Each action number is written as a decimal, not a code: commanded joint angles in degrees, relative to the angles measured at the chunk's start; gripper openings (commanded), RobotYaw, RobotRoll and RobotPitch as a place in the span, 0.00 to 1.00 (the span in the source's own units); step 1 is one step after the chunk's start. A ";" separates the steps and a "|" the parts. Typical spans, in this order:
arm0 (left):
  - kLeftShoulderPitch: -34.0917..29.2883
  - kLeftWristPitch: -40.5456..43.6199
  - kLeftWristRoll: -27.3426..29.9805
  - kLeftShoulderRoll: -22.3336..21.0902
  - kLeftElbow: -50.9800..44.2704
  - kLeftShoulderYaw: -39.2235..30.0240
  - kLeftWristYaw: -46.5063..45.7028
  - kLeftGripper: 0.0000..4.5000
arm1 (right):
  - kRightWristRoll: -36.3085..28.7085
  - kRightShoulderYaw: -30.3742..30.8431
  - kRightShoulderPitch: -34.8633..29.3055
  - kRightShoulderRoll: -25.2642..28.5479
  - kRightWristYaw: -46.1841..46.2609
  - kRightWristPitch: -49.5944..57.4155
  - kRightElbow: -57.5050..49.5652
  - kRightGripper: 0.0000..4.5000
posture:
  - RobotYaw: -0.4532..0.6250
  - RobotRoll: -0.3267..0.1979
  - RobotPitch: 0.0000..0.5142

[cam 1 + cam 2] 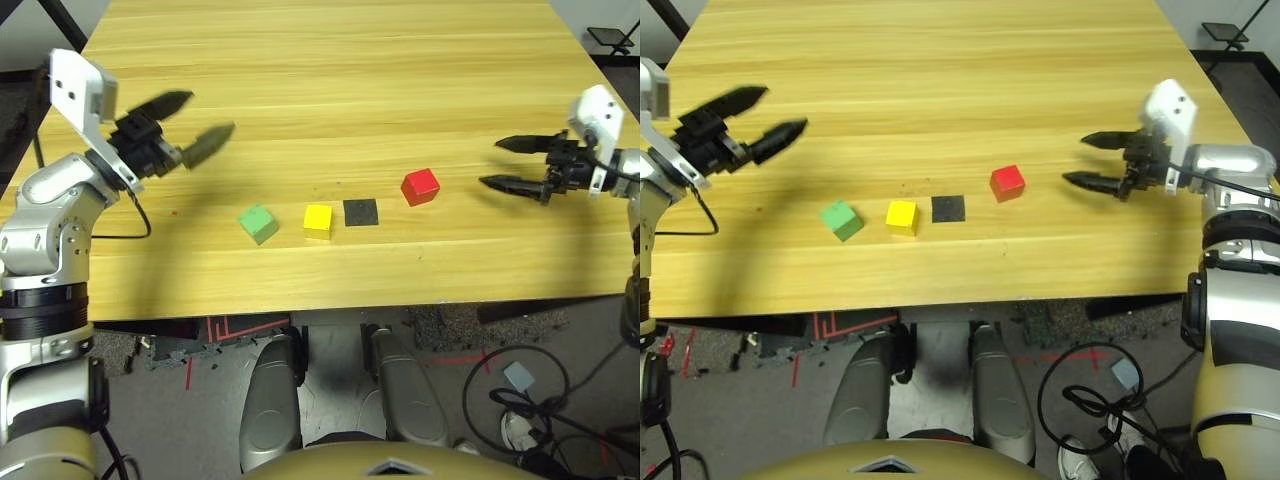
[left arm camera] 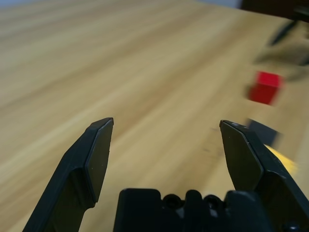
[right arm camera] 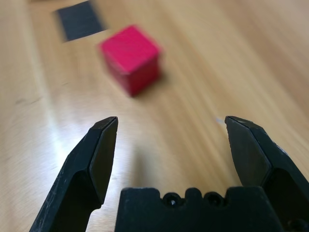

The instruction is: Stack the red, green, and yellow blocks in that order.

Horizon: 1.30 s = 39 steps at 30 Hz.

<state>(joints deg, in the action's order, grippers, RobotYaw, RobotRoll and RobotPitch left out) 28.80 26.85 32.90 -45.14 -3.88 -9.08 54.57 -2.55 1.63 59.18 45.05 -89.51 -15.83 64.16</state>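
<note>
Three cubes lie near the table's front edge: the light green block (image 1: 258, 222) on the left, the yellow block (image 1: 318, 220) beside it, and the red block (image 1: 420, 186) further right and slightly farther back. My left gripper (image 1: 201, 124) hovers open, up and to the left of the green block, holding nothing. My right gripper (image 1: 504, 163) is open to the right of the red block and points toward it; the red block (image 3: 131, 59) lies ahead of its fingers, apart from them.
A flat black square patch (image 1: 361, 211) lies on the wooden table (image 1: 330, 90) between the yellow and red blocks. Cables and floor clutter show below the front edge.
</note>
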 commanded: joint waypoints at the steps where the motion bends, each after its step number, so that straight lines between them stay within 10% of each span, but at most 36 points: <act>1: -1.49 3.61 0.77 -1.15 -4.71 3.63 3.31 1.00 | 2.20 3.47 2.44 -1.97 -2.92 -3.28 1.69 1.00 | 0.57 0.51 0.41; 22: -11.19 13.00 2.78 -2.32 -21.32 2.38 -2.27 1.00 | 11.72 7.21 12.17 -12.12 1.03 -8.14 10.77 1.00 | 0.76 0.56 0.42; 30: -13.32 15.14 4.16 -2.55 -24.27 0.34 -4.92 1.00 | 14.07 7.81 12.24 -13.78 0.97 -8.71 11.29 0.47 | 0.80 0.57 0.44; 39: -12.39 16.61 4.84 -2.83 -24.42 0.55 -5.49 1.00 | 12.54 7.38 14.82 -16.75 -2.84 -3.24 8.40 0.45 | 0.79 0.56 0.44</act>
<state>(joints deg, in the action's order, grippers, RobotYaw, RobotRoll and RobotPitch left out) 16.25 42.64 37.03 -46.91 -27.60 -8.58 48.89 10.77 8.96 73.13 29.18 -91.37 -20.81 74.11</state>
